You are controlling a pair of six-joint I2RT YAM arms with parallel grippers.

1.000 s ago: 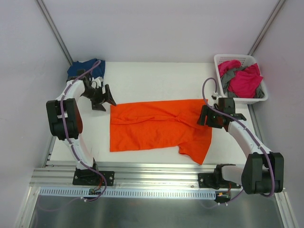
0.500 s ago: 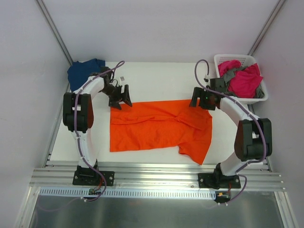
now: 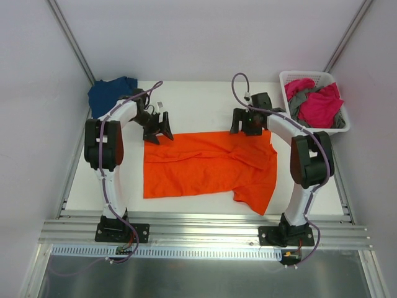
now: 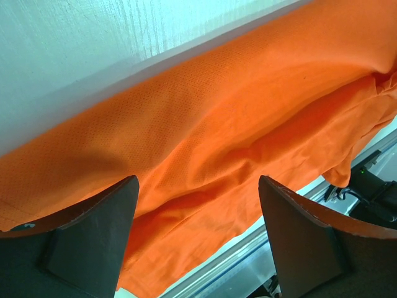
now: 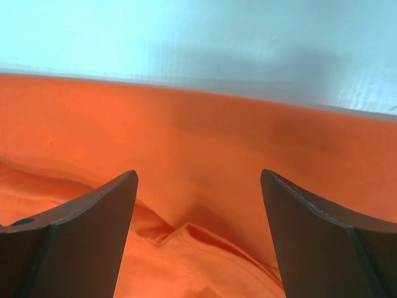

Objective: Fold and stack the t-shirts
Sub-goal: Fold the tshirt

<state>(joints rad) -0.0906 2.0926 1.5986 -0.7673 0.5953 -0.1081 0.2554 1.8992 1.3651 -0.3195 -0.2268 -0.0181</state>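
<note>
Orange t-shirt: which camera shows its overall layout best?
Top external: the orange t-shirt shows whole, spread out with its outline and folds visible. The left wrist view shows much of the wrinkled cloth, but close up and at a slant; the right wrist view only a strip near its far edge.

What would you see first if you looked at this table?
A bright orange shirt lies spread across the middle of the table. Two open robot hands, the left hand and right hand, hover at its far edge. A white basket of pink and grey shirts sits in the far right corner.
</note>
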